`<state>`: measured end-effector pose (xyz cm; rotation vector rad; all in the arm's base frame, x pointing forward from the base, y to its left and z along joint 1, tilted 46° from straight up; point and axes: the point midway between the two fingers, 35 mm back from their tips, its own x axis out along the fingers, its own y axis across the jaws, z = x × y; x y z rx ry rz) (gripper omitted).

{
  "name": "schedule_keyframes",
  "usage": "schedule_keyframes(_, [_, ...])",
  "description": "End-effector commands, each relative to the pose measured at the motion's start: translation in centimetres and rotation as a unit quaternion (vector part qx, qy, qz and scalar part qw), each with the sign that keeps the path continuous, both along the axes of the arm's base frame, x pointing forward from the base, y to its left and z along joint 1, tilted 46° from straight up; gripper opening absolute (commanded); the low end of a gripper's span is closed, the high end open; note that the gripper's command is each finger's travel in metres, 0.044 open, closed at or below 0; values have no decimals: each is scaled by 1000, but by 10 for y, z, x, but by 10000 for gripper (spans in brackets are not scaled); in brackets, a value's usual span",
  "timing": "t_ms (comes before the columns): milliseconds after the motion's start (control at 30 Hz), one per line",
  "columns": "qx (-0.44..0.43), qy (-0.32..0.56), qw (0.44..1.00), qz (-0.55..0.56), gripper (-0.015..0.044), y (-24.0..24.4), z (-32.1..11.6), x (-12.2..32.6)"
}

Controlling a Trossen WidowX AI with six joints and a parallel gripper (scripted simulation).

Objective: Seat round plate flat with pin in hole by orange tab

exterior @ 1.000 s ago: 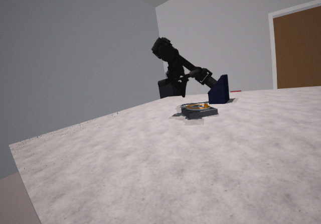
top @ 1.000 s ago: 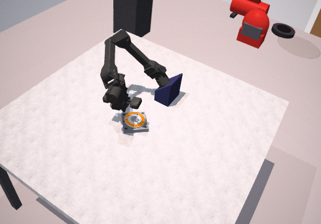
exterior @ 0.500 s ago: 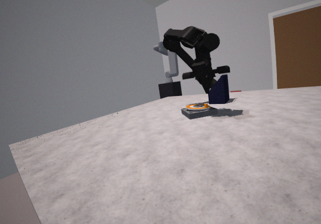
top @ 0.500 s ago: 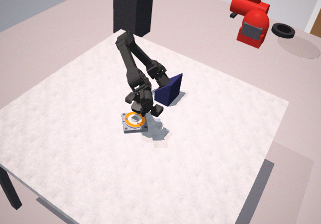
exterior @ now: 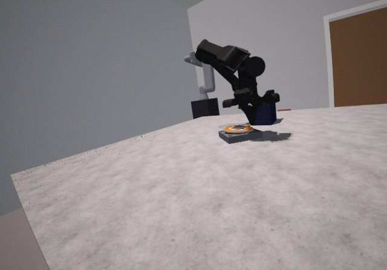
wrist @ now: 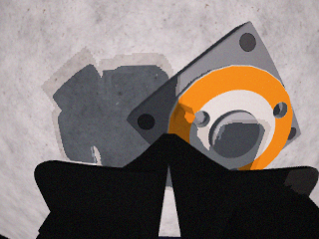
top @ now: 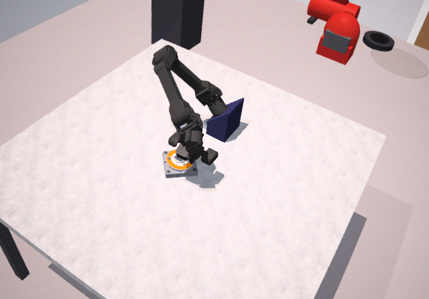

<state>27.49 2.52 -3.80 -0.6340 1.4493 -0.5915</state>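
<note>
The base lies near the middle of the table, the plate on it. The gripper hangs over the plate. At two o'clock from the base stands a wedge block.

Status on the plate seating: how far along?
Done: the arm is over the base, and the tool is shut with nothing in it, its tips at the edge of the plate by the orange tab. In hand: apparently lining up a nudge to turn the plate. Left: pin into the hole, plate flat, arm clear. Contact cannot be judged.
</note>
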Motion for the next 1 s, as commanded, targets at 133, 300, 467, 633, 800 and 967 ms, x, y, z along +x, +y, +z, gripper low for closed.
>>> schedule_keyframes(133, [-2,0,1000,2,0,-4,-2,5])
schedule_keyframes(300, [-2,0,1000,2,0,-5,-1,12])
schedule_keyframes(467, [-2,-1,1000,2,0,-6,0,18])
schedule_keyframes(633, [-2,-1,1000,2,0,-7,0,20])
schedule_keyframes(800, [-2,-1,1000,2,0,-7,1,20])
schedule_keyframes(967, [-2,-1,1000,2,0,-7,1,22])
